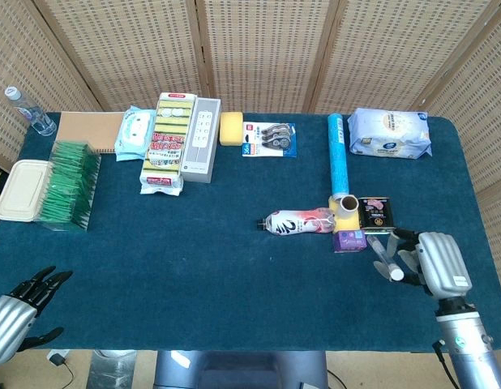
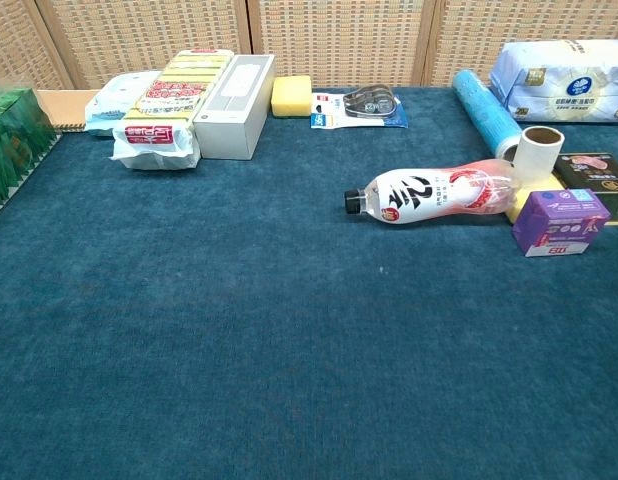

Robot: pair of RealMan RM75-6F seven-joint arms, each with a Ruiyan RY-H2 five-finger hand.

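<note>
Right hand (image 1: 429,263) sits in the lower right of the head view with its fingers (image 1: 404,258) wrapped around a small clear tube (image 1: 383,258) that has a white cap, held just below and right of the purple box (image 1: 348,240). That box touches the yellow sponge, with a dark tin (image 1: 374,211) right beside it and the sideways drink bottle (image 1: 297,222) lying to the left on the blue bench (image 1: 202,267). A blue roll (image 1: 337,159) runs up from the sponge toward the wipes pack (image 1: 390,133) in the upper right. Left hand (image 1: 15,306) hangs at the lower left corner over the bench, fingers spread apart, holding nothing. The chest view shows neither hand.
</note>
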